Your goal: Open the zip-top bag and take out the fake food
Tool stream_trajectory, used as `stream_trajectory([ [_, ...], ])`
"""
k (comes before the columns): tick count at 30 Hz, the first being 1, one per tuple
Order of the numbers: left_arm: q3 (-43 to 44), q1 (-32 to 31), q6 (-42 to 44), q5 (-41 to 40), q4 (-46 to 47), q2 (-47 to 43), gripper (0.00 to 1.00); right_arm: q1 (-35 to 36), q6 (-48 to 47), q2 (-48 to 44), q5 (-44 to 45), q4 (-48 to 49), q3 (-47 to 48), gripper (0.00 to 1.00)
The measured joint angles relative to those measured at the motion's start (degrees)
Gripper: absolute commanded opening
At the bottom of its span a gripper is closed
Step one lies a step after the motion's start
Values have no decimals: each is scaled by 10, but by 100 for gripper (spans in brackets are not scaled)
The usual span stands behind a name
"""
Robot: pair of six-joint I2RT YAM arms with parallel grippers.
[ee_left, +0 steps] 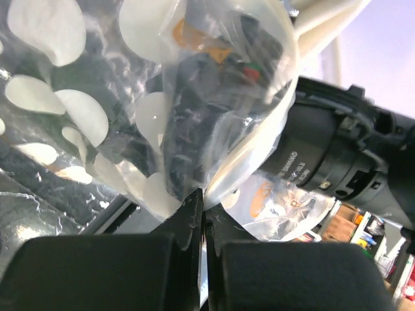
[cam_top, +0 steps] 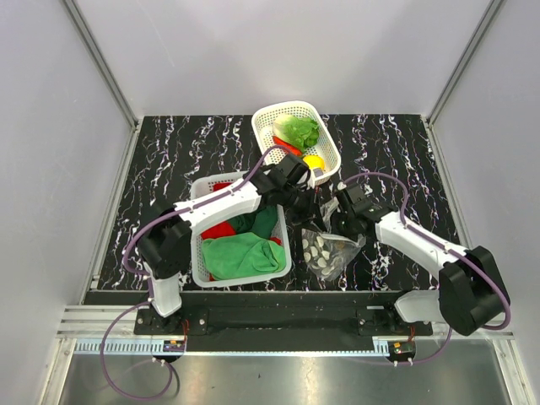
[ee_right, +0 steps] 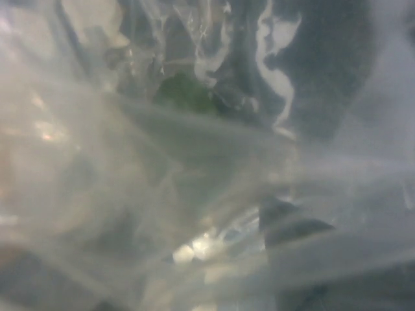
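The clear zip-top bag hangs crumpled between my two grippers at the table's middle, with small pale pieces inside it. My left gripper is shut on the bag's edge; in the left wrist view its tips pinch the plastic, and the pale pieces show through. My right gripper is at the bag's top right. In the right wrist view blurred plastic fills the frame and hides the fingers. A green lettuce, an orange-red carrot and a yellow lemon lie in the far white basket.
A second white basket at the left holds a green cloth and a red cloth. My left arm reaches across it. The right arm's black body is close beside the left gripper. White walls enclose the table.
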Motion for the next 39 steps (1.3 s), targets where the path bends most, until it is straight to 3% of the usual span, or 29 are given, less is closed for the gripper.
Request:
stream_trajectory([
  [14,-12,0,5,-12,-7,-16,0,14,35,70,-84,123,-33,63],
  [16,-16,0,5,-12,-7,-16,0,16,44,82,-100,149,-36,58],
  [20,-26,0,5,-18,-7,-26,0,16,48,90,-106,162,-35,38],
  [26,-41,2,7,-31,-6,-48,0,20,40,63,-58,104,-22,7],
  [34,-52,7,17,-43,-6,-69,0,20,37,-31,1,-18,33,4],
  [39,-49,5,18,-57,-2,-69,0,22,56,-42,30,-76,86,3],
])
